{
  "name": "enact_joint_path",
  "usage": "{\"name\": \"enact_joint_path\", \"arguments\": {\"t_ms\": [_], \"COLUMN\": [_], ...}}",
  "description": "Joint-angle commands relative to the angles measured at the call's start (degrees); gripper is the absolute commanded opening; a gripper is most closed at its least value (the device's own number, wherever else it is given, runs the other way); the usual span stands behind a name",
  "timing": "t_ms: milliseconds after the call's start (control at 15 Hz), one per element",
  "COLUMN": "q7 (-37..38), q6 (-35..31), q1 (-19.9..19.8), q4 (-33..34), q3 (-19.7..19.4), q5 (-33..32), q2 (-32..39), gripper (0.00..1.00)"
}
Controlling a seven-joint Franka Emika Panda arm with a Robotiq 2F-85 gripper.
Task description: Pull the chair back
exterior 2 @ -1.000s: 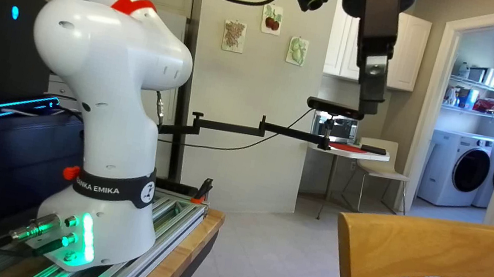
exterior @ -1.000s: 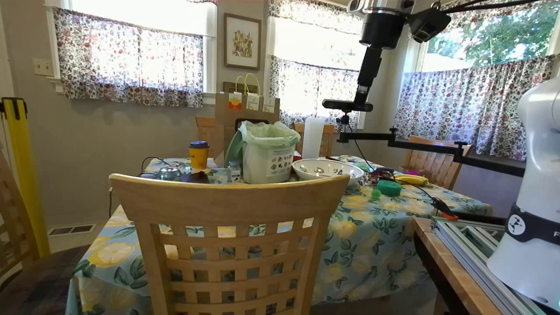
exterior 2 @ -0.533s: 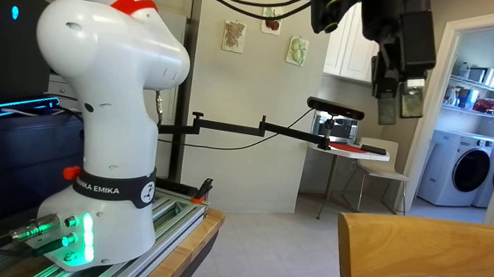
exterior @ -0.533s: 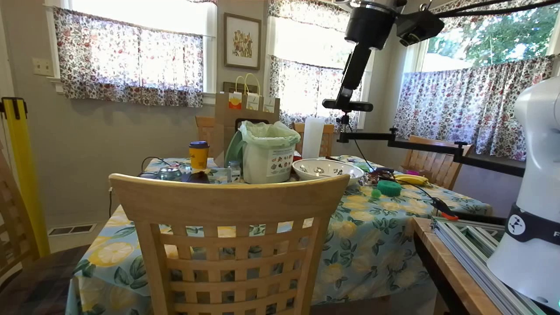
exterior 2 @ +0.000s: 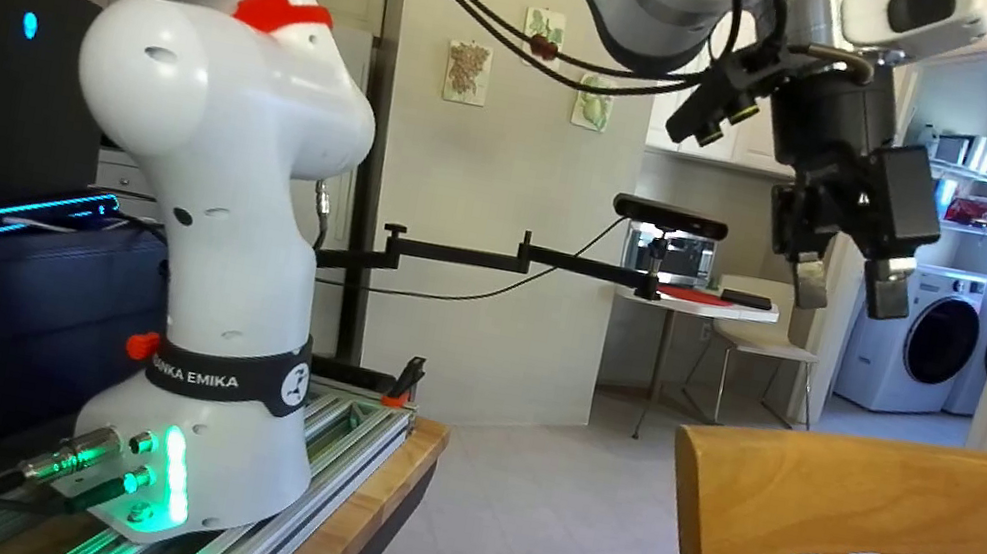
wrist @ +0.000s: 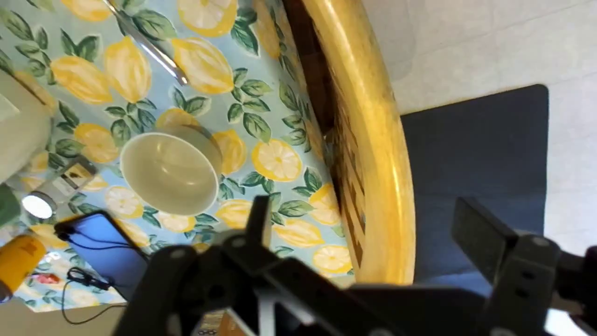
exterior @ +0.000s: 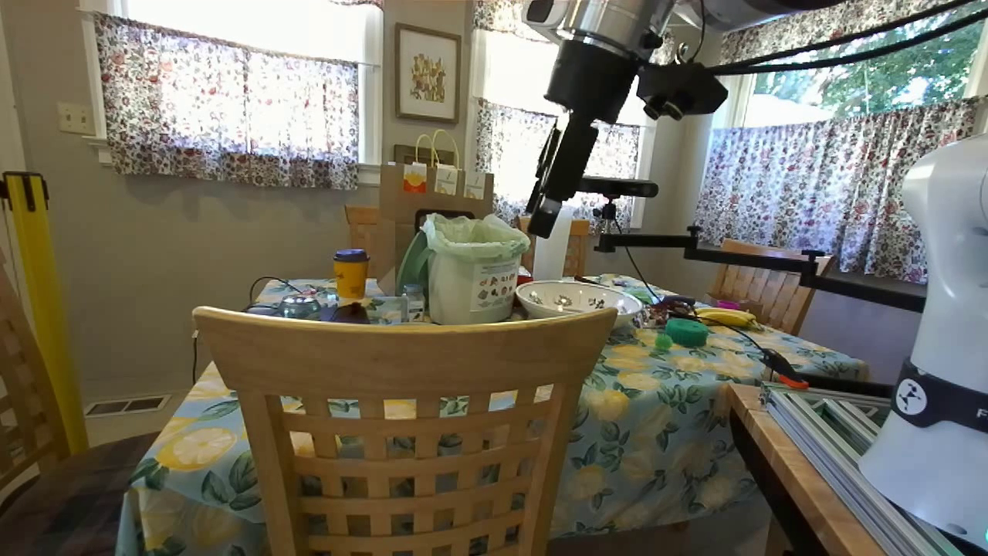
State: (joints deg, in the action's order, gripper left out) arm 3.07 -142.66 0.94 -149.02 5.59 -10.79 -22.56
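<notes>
The chair [exterior: 409,355] is light tan wood with a curved top rail and a square-lattice back. It stands upright at the table's near side. Part of it shows at the right of an exterior view [exterior 2: 901,501]. In the wrist view its curved top rail [wrist: 380,140] runs down between my two spread fingers. My gripper [wrist: 368,221] is open and empty. In both exterior views the gripper [exterior: 540,216] [exterior 2: 849,287] hangs in the air above the level of the rail, apart from it. The chair's seat and legs are hidden or out of view.
The table [exterior: 641,463] has a lemon-print cloth. It bears a green-lined bin [exterior: 471,278], a patterned bowl [exterior: 579,297], a yellow cup [exterior: 351,274] and a white cup [wrist: 170,172]. A camera arm [exterior: 695,251] reaches over the table. Another wooden chair [exterior: 31,401] is at the left.
My gripper has moved down and towards the chair, leftward in an exterior view. The wrist has turned, and both fingers now show spread apart. The chair has not moved.
</notes>
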Motion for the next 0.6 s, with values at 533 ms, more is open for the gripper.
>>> {"name": "enact_joint_path", "arguments": {"t_ms": [533], "q7": [-4.1], "q6": [-0.9], "q1": [3.1], "q4": [11.7], "q3": [2.0], "q5": [-2.3], "q2": [16.9], "gripper": [1.00]}}
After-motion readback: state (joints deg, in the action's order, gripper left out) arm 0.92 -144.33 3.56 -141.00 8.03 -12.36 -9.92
